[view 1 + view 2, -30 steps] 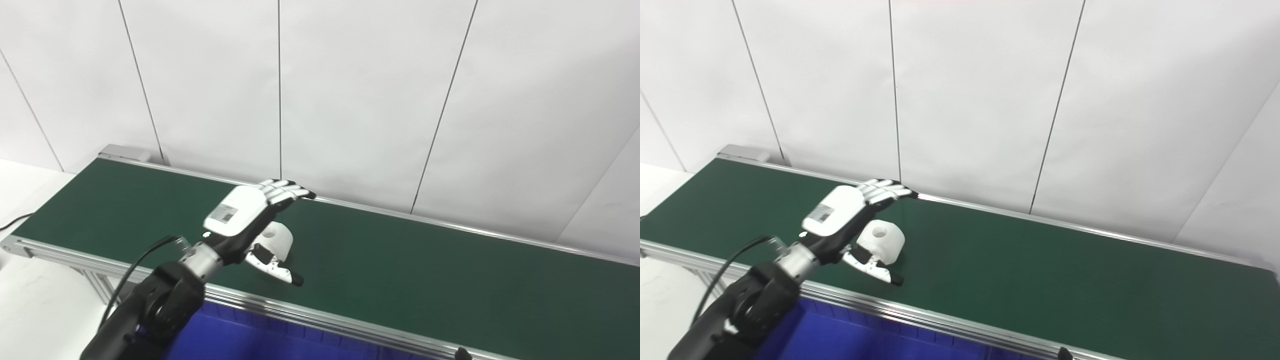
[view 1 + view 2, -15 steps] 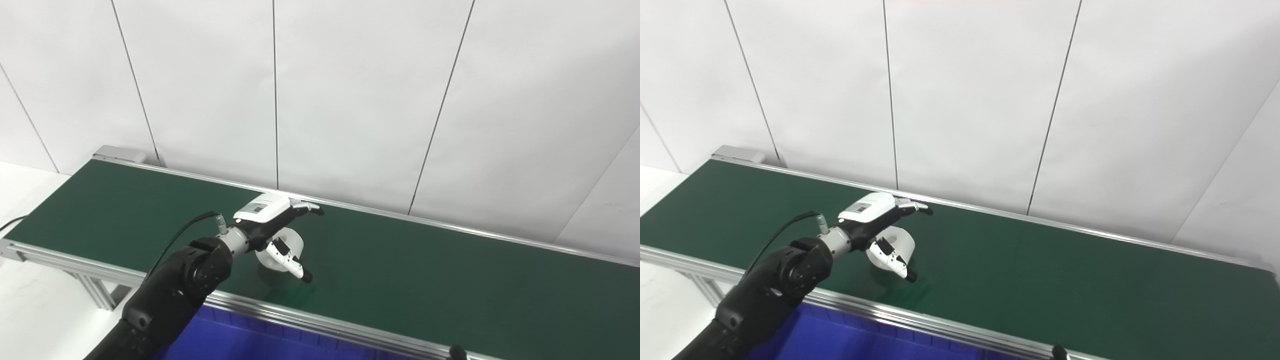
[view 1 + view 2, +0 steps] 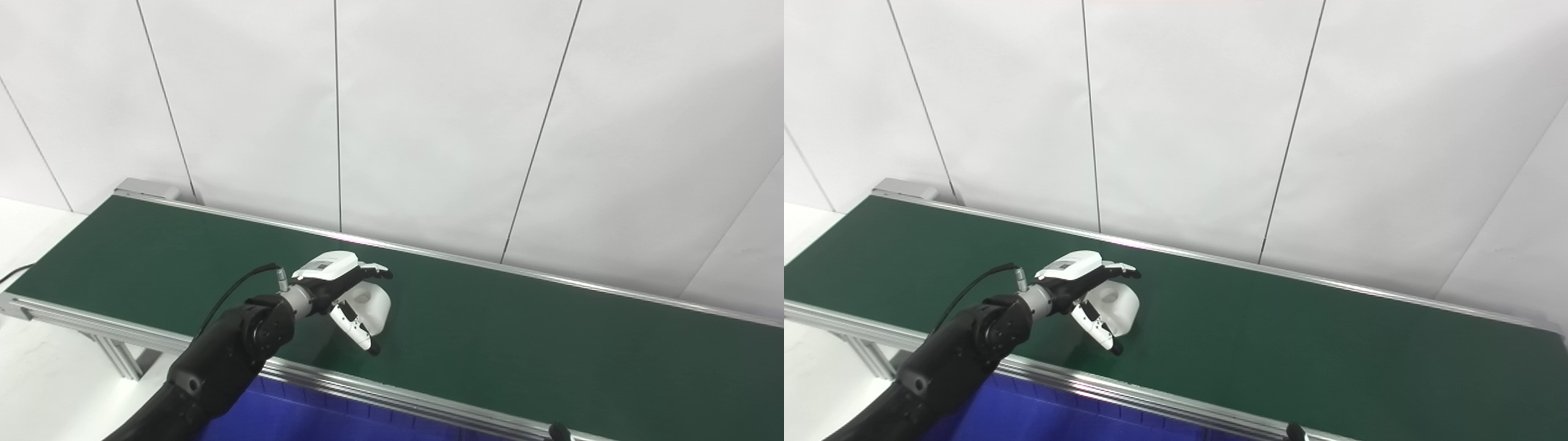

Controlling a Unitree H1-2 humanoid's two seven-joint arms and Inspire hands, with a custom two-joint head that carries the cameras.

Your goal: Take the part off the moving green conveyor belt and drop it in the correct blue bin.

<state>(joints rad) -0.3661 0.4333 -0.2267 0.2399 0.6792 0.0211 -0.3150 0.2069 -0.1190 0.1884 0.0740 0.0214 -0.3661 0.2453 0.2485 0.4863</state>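
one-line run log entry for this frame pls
phase: grasp approach | left hand: open, fingers around white part, not closed | part: on green belt | right hand: only a fingertip in view | blue bin: below near rail

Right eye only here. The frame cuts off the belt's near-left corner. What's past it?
Observer: In the left eye view the conveyor frame ends in a corner right there. The belt goes no further left.
Operator: Anything lying beside that end?
Observer: Yes, a black cable comes in from the picture's left edge. It lies on the white surface next to the belt end.
Operator: Is it touching the frame?
Observer: It seems to stop just short of the belt's left edge, above the corner, but I cannot tell for sure.
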